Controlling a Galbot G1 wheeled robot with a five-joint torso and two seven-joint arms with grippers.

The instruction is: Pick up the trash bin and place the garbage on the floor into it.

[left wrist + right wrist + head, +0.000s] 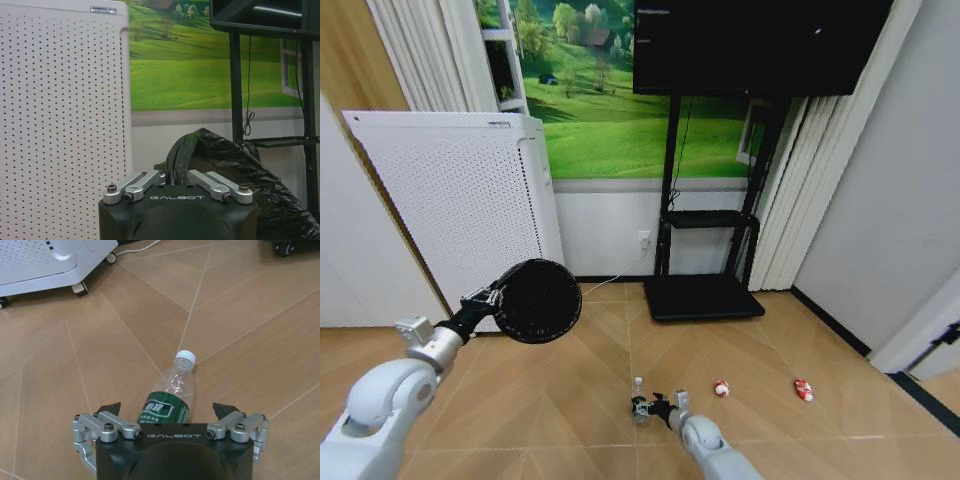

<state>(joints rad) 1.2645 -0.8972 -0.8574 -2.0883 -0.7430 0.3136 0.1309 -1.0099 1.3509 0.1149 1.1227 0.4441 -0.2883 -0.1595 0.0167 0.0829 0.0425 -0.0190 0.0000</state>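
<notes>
Holding the trash bin aloft, left hand pinches its rim. Right hand, spread, straddles the bottle lying on the floor.

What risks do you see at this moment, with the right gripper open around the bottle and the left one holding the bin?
1. The bottle lies on its side between the open fingers of the right gripper; being round, it may roll or slip away at closing.
2. The left gripper pinches the trash bin at the rim, by its black liner; the bin hangs tilted and might slip.
</notes>
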